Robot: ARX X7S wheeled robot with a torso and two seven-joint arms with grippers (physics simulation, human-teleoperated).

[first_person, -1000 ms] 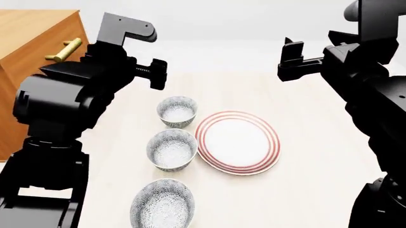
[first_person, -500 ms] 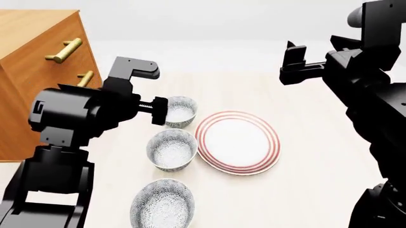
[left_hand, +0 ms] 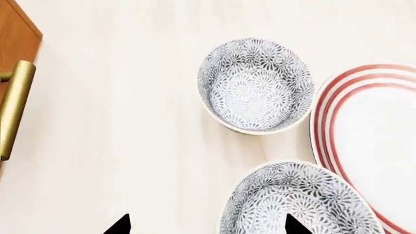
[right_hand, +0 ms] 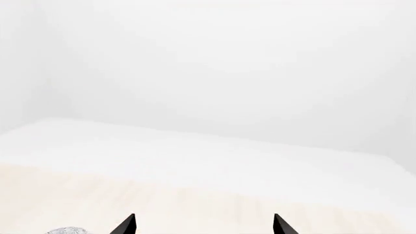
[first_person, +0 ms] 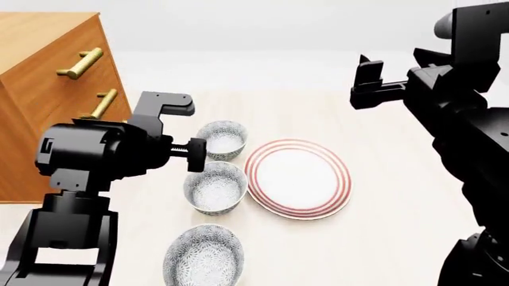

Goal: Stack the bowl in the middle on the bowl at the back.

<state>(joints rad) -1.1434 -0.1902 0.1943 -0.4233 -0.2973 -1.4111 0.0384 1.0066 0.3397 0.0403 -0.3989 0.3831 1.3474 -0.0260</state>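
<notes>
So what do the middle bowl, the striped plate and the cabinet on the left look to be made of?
The bowl in the middle looks like glazed ceramic: thick pale rim, printed grey floral pattern. The plate seems the same, smooth white with red rings. The cabinet looks like orange-brown wood, with brass-coloured bar handles. It is a render, so these are guesses.

Wooden drawer cabinet (first_person: 47, 89) beside pale table (first_person: 397, 196)
</notes>
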